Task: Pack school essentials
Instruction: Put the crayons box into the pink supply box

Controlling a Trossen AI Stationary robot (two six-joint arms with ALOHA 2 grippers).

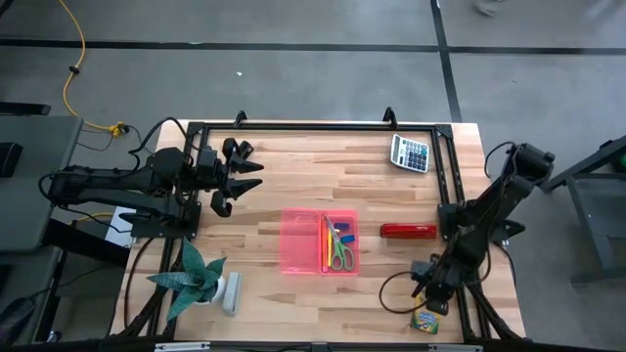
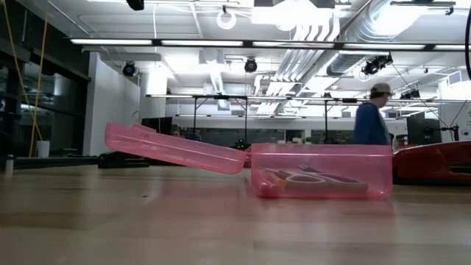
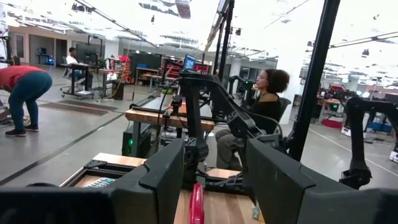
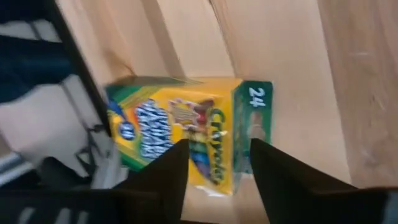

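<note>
The yellow-green crayon box (image 4: 186,134) lies flat at the table's near right corner (image 1: 425,321). My right gripper (image 4: 217,152) is open just above it, with one finger over its middle and the other over its green end; I cannot tell whether they touch it. In the high view the right gripper (image 1: 431,301) points down at the box. The open pink case (image 1: 320,242) holds pencils, green-handled scissors (image 1: 341,256) and small blue pieces in its right half. My left gripper (image 1: 240,176) is open and empty at the far left.
A red stapler (image 1: 408,231) lies right of the case, and a calculator (image 1: 411,153) lies at the far right. The green folded-paper plant (image 1: 191,274) stands at the near left beside a pale block (image 1: 232,291). People show in the room beyond the table (image 2: 372,114).
</note>
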